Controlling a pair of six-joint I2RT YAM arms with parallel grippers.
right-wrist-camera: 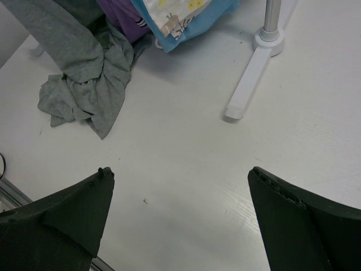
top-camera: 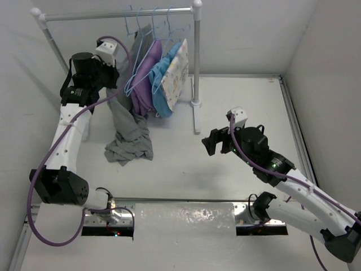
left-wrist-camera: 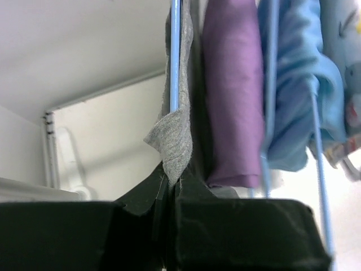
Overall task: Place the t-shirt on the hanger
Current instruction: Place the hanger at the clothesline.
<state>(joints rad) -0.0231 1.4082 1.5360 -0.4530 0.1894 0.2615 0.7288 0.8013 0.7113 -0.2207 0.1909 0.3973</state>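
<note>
The left pincer (left-wrist-camera: 169,189) is closed on the grey t-shirt (left-wrist-camera: 172,138) at the hanger (left-wrist-camera: 175,56) on the rack (top-camera: 196,56), the right pincer (right-wrist-camera: 180,214) is wide open and empty, and the cloth's hanging weight may pull it off.

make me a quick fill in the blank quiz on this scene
The left end effector is shut on the ___ cloth t-shirt.
The right end effector is ___, holding nothing.
Next to the thin light-blue hanger hangs a ___ garment.
Missing: grey; open; purple.
</note>
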